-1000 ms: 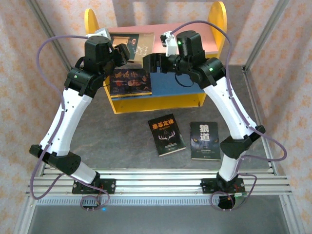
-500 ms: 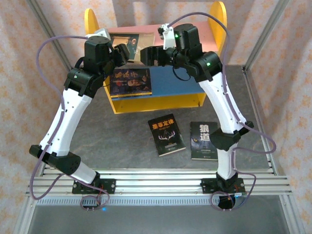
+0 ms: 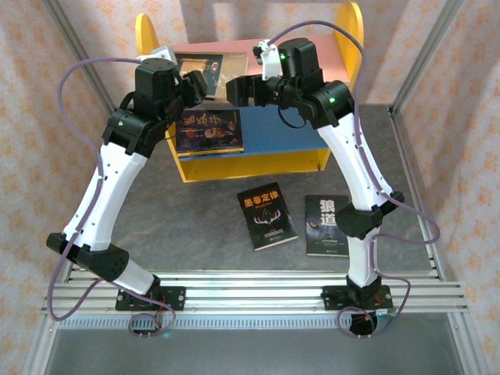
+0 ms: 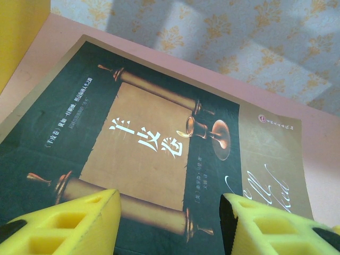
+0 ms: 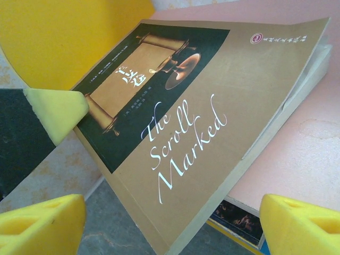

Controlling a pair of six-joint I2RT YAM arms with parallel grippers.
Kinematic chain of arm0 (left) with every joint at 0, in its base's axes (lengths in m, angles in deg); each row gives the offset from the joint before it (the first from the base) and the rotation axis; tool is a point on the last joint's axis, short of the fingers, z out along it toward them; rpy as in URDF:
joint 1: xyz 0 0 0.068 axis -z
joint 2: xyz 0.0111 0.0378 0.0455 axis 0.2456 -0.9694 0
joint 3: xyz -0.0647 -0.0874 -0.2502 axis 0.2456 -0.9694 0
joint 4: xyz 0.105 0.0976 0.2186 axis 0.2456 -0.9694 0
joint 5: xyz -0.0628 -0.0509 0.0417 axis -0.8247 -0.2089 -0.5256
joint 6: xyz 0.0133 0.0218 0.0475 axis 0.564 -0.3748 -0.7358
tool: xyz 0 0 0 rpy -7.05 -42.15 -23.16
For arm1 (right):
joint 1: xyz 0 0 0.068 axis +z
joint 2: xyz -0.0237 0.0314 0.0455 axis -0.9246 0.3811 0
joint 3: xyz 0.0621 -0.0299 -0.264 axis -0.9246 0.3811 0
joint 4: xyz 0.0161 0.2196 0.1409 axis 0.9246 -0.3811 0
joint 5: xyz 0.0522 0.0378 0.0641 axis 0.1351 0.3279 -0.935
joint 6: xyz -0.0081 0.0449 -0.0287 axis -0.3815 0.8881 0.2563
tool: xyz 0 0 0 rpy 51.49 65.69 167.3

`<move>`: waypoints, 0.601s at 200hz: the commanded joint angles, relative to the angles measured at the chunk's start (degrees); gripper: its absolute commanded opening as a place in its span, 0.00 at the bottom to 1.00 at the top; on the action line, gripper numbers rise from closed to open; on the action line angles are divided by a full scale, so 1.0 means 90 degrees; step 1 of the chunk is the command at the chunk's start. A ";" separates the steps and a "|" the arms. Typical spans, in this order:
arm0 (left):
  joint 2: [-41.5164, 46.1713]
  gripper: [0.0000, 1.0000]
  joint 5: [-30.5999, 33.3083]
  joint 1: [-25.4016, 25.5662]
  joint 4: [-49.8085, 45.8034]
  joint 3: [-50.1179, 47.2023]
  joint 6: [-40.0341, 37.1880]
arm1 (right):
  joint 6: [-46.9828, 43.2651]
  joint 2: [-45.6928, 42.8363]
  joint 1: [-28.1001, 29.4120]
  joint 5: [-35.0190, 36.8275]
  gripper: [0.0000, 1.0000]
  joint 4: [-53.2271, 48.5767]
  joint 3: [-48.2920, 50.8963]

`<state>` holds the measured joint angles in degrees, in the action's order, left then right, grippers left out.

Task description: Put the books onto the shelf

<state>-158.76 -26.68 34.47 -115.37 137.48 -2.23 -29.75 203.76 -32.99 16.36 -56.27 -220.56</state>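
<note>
The shelf [image 3: 258,162] stands at the back, with a pink upper board [image 3: 332,72] and a blue lower board [image 3: 285,133]. A brown and dark scroll-cover book [image 3: 205,64] [image 4: 159,133] [image 5: 207,101] lies on the pink board, its near corner jutting past the edge. My left gripper [image 3: 201,84] [image 4: 169,215] is open, its yellow fingers [image 4: 79,220] spread just over that cover. My right gripper [image 3: 237,88] [image 5: 171,228] stands wide open at the overhanging corner, holding nothing. A dark portrait book [image 3: 208,130] [image 5: 241,219] lies on the blue board. Two dark books [image 3: 266,216] [image 3: 328,225] lie on the table.
Yellow round-topped side panels [image 3: 350,31] [image 5: 79,37] flank the shelf. The left gripper's finger [image 5: 56,111] shows in the right wrist view at the book's left edge. Metal frame posts [image 3: 414,55] rise at both back corners. The grey table [image 3: 195,226] has free room in front of the shelf.
My right gripper has kept its height at the upper board's edge and moved slightly left, its jaws widening. The left arm and the books have stayed put.
</note>
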 commanded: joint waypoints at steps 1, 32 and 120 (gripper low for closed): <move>0.0023 0.53 0.0085 0.0025 -0.0273 0.0009 0.0095 | -0.0052 0.0194 -0.0107 -0.0246 0.84 0.0251 -0.0197; -0.0038 0.53 0.0081 0.0023 -0.0286 0.0098 0.0091 | -0.0047 0.0325 -0.0167 -0.0488 0.85 0.0330 -0.0339; -0.0138 0.53 0.0053 0.0030 -0.0342 0.0358 0.0145 | 0.0584 0.0843 -0.0379 -0.1304 0.87 0.1030 -0.0651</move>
<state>-159.31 -26.50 34.47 -116.46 138.84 -2.04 -26.21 207.87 -35.79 6.88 -53.58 -225.69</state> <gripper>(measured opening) 0.527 0.864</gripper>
